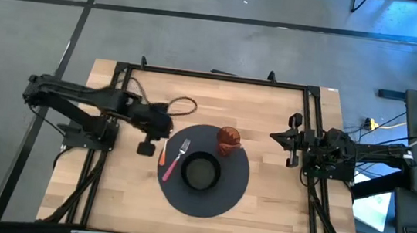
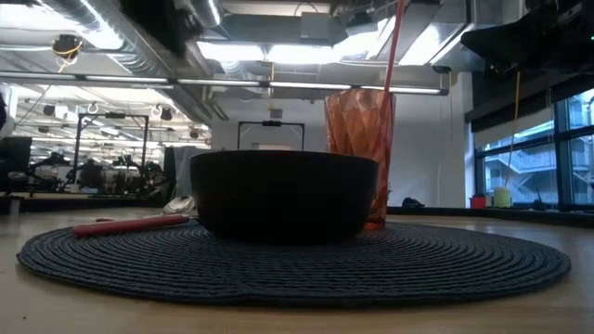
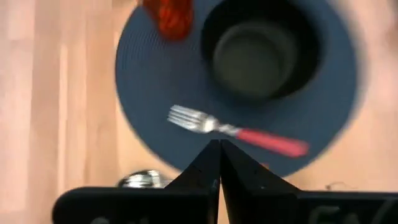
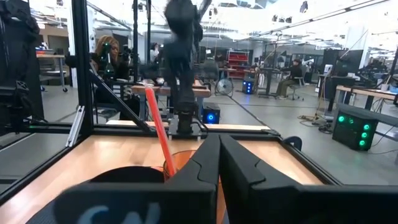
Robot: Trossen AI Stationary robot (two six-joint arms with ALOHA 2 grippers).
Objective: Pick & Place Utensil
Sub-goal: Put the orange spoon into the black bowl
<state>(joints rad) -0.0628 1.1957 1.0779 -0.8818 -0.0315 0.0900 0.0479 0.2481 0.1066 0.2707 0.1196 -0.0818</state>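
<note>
the fork [image 1: 174,159], with a silver head and a pink-red handle, lies flat just inside the near-left rim of the round dark placemat [image 1: 232,200], its tines on the mat pointing toward the black bowl [image 1: 201,172] and the tip of its handle still on the mat. in the left wrist view the fork [image 3: 233,130] lies just beyond that arm's own fingertips [image 3: 211,163], which are pressed together with nothing between them. the left claw [image 1: 162,125] hovers over the counter at the mat's left edge, just beside the fork's handle end and apart from it. a second shiny utensil [image 3: 141,180] shows on the bare wood close to the left arm's fingers; it looks like a spoon, though it is too blurred to be sure.

the bowl sits in the middle of the mat. behind it stands a faceted orange cup [image 1: 228,139], upright, with a red straw [image 2: 393,48] leaning out of it; in the low view the cup [image 2: 360,130] rises just behind the bowl [image 2: 284,194] and the fork's handle [image 2: 130,224] lies low on the mat to the bowl's left.

the right claw [image 1: 281,137] waits at the counter's right side, well apart from the mat, facing the cup, and its fingers [image 4: 205,165] are closed tight on nothing. people sit at desks in the room beyond.
</note>
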